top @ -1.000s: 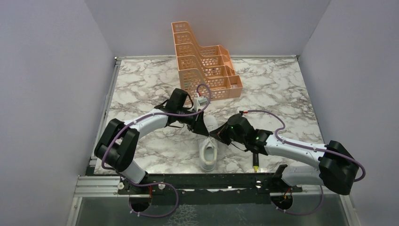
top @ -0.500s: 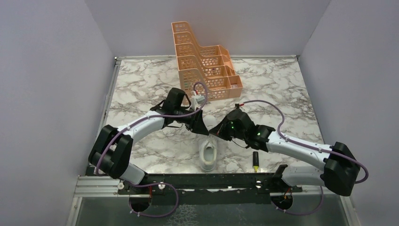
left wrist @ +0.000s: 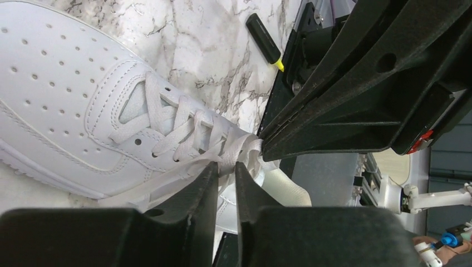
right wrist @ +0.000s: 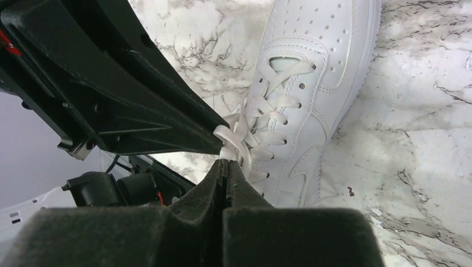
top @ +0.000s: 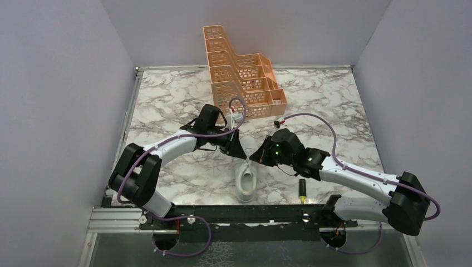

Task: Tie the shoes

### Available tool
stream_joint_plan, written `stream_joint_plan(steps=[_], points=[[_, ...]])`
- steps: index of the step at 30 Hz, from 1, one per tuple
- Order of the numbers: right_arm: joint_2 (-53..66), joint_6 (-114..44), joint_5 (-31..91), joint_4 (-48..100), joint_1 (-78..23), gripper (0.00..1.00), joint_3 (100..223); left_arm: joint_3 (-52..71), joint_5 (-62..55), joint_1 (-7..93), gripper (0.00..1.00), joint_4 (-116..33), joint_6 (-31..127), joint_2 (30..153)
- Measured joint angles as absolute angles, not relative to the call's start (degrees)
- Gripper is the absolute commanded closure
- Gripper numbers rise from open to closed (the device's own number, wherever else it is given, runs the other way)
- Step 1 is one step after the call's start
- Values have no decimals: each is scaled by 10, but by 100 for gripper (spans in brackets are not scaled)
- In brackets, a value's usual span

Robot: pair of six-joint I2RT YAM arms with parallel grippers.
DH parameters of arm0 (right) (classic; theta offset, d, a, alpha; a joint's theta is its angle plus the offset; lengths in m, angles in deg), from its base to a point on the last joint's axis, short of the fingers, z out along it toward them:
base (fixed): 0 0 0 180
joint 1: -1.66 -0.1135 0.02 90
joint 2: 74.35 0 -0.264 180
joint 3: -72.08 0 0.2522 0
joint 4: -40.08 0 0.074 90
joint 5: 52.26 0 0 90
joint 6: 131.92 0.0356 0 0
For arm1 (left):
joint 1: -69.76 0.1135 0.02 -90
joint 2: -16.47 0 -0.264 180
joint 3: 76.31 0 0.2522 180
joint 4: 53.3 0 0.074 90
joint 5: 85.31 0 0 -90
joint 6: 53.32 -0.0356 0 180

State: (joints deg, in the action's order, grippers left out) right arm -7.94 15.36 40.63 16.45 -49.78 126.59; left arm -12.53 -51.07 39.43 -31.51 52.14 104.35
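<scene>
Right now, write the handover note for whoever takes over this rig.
Left gripper: closed on a strand of the laces by the top eyelets.
Right gripper: shut, with its tip against the same bunch of laces. Whether it pinches a strand cannot be told.
Sneaker: lying between the two arms, heel toward their bases.
Done: laces threaded through the eyelets, one strand gripped.
Left: no knot or bow is in view, so the whole tie remains.

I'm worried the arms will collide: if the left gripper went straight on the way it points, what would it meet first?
The laces, bunched right at the tips of the left gripper. Just behind them, probably almost touching, are the closed fingers of the right gripper. Depth is hard to judge.
</scene>
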Motion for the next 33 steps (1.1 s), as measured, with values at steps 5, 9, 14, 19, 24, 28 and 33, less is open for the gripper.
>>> stream_joint_plan(steps=[5, 9, 14, 19, 24, 28, 33], points=[[-79, 140, 399, 170, -498, 99, 1266, -123, -498, 394, 100, -315, 523, 1043], [-69, 132, 397, 173, -498, 99, 1266, -123, -486, 394, 100, -315, 526, 1030], [-46, 123, 398, 172, -498, 99, 1270, -123, -475, 393, 100, -317, 537, 994], [-39, 119, 401, 179, -498, 99, 1272, -125, -465, 380, 100, -318, 553, 981], [-39, 111, 395, 193, -498, 99, 1272, -133, -452, 358, 100, -320, 564, 981], [-55, 101, 384, 192, -498, 99, 1267, -134, -442, 355, 100, -316, 564, 981], [-75, 101, 369, 194, -498, 99, 1255, -134, -427, 356, 100, -308, 564, 981]])
